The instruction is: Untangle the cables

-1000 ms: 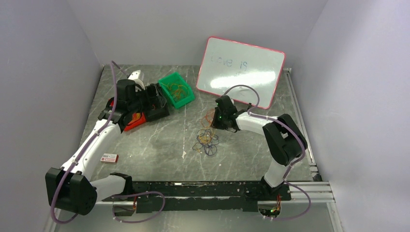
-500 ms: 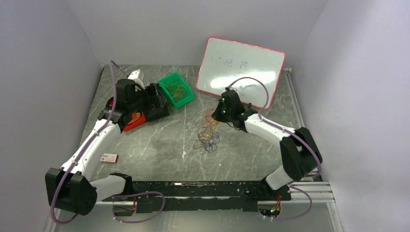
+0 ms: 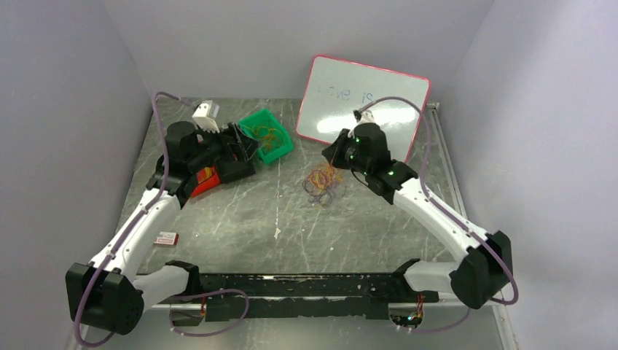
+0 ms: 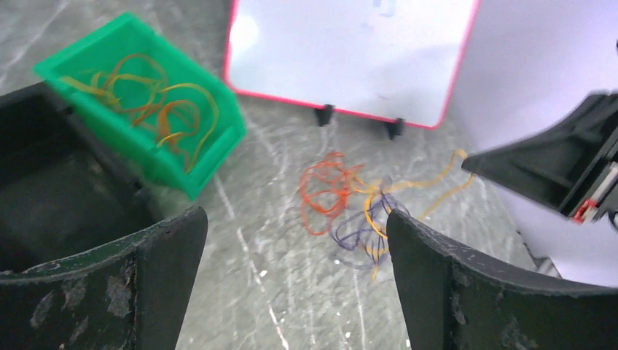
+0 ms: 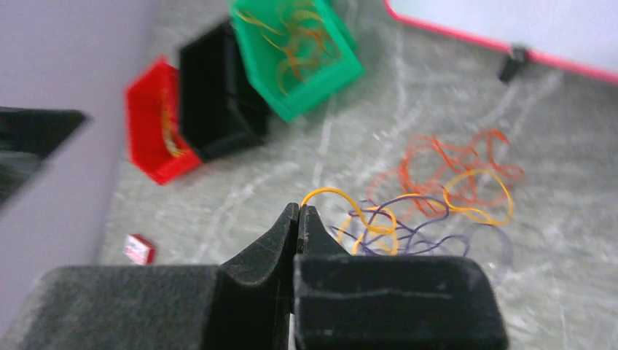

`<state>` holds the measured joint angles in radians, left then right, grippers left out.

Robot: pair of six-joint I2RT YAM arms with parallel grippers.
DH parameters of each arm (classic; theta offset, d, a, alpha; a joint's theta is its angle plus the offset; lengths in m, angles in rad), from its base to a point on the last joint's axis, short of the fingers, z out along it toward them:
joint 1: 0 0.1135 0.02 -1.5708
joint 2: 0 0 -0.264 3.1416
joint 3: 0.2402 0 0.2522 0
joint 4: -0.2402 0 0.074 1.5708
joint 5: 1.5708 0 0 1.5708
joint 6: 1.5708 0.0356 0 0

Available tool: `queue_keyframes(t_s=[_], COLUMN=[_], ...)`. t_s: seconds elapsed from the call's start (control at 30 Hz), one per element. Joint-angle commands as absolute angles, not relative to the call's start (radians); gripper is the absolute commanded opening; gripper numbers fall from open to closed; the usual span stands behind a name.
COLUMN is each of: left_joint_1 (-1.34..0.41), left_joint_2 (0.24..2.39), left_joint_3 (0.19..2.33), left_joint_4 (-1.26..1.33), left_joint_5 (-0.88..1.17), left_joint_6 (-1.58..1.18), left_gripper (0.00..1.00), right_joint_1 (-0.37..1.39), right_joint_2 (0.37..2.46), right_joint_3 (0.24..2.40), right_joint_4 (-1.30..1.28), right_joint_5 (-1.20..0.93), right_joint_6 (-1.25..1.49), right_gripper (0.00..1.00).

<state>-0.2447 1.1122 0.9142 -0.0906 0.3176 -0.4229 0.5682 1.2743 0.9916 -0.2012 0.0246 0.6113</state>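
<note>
Pulling slow is the trick here imo: right tool [image 5: 299, 213] is clenched on a thin yellow wire cable [image 5: 331, 191] that loops back into the tangle of orange, yellow and dark purple thread-thin cables [image 5: 430, 197] on the grey marbled surface [image 5: 218, 211]. I'd lift gently so the rest shake loose. Left tool [image 4: 295, 219] gapes empty by the green plastic bin [image 4: 167, 157].

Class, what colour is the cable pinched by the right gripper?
Yellow. The right gripper pinches this cable; the right wrist view shows it best.
</note>
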Motion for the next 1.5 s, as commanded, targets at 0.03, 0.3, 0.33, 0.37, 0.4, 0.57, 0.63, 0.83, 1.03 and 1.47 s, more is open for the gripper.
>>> queue_keyframes(t_s=[0.03, 0.3, 0.33, 0.37, 0.4, 0.57, 0.63, 0.83, 1.03, 1.47], left_joint_1=[-0.280, -0.534, -0.550, -0.557, -0.559, -0.563, -0.568, -0.616, -0.658, -0.674], left_joint_2=[1.063, 1.056, 1.062, 1.072, 1.082, 1.111, 1.118, 1.137, 1.202, 1.293], left_joint_3=[0.802, 0.745, 0.746, 0.752, 0.756, 0.753, 0.749, 0.743, 0.777, 0.733], left_joint_4=[0.314, 0.520, 0.533, 0.541, 0.547, 0.588, 0.595, 0.607, 0.616, 0.622], left_joint_5=[0.529, 0.353, 0.340, 0.332, 0.327, 0.388, 0.419, 0.408, 0.349, 0.230], left_joint_6=[-0.435, -0.212, -0.203, -0.199, -0.199, -0.194, -0.199, -0.204, -0.185, -0.199], left_gripper=[0.97, 0.98, 0.98, 0.98, 0.97, 0.92, 0.89, 0.89, 0.90, 0.81], right_joint_1=[0.607, 0.672, 0.676, 0.678, 0.680, 0.681, 0.681, 0.690, 0.697, 0.707], right_joint_2=[1.199, 1.189, 1.190, 1.189, 1.186, 1.164, 1.163, 1.163, 1.167, 1.163], right_joint_3=[1.128, 1.261, 1.271, 1.279, 1.281, 1.271, 1.269, 1.255, 1.259, 1.318], right_joint_4=[-0.204, -0.226, -0.230, -0.233, -0.233, -0.220, -0.214, -0.182, -0.148, -0.076], right_joint_5=[0.001, 0.001, 0.002, 0.002, 0.002, -0.010, -0.028, -0.050, -0.071, -0.095], right_joint_6=[0.600, 0.608, 0.602, 0.596, 0.592, 0.594, 0.604, 0.625, 0.622, 0.623], right_gripper=[0.00, 0.00, 0.00, 0.00, 0.00, 0.00, 0.00, 0.00, 0.00, 0.00])
